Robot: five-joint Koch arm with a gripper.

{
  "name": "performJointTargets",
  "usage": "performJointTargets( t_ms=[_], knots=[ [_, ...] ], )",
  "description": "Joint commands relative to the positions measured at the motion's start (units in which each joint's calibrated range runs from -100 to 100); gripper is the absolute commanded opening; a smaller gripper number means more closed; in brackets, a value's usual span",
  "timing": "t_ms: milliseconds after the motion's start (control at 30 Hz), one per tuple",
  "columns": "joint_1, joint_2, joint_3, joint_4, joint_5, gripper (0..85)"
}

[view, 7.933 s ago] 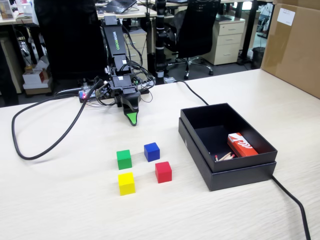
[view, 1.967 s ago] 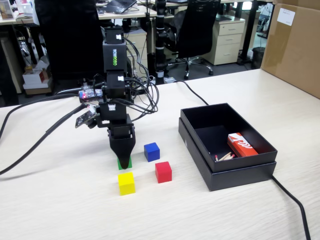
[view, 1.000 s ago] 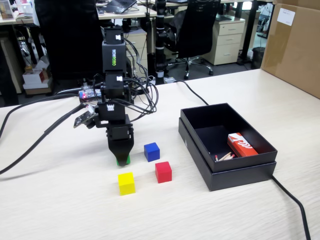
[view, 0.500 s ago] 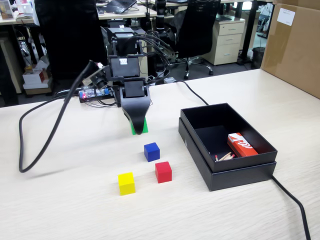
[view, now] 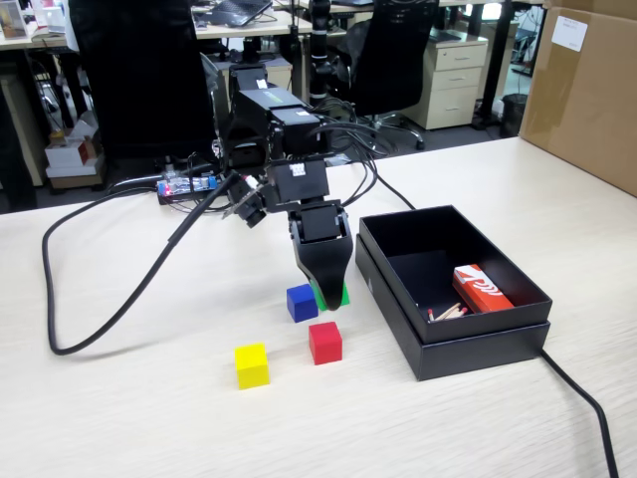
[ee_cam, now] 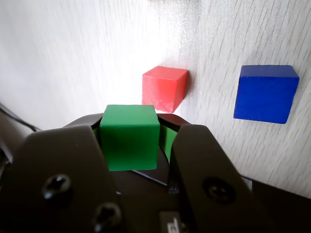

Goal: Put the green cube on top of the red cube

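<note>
My gripper (ee_cam: 130, 145) clamps the matte bright-green cube (ee_cam: 129, 137); next I lift it toward six o'clock onto the matte red cube (ee_cam: 164, 88).

Even office light, soft shadows; wrist-view glare on the table (ee_cam: 121, 43).

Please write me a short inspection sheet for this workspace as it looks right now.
Surface: pale wood-grain table.
Job's things: green cube sits between the jaws; red cube stands apart on the table.
Clutter: blue cube, yellow cube, black box holding a red-and-white carton.
Gripper: gripper shut on the green cube.
Cables: black cable loops across the table.
Surroundings: office chairs, desks, cardboard box.
</note>
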Motion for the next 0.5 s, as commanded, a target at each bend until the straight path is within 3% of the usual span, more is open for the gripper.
performJointTargets(
  t_ms=[0,467],
  knots=[
    [-0.15,-0.16,5.34,0.03,-0.05,0.9],
    [-0.73,4.32,3.43,0.12,-0.05,0.9]
  ],
)
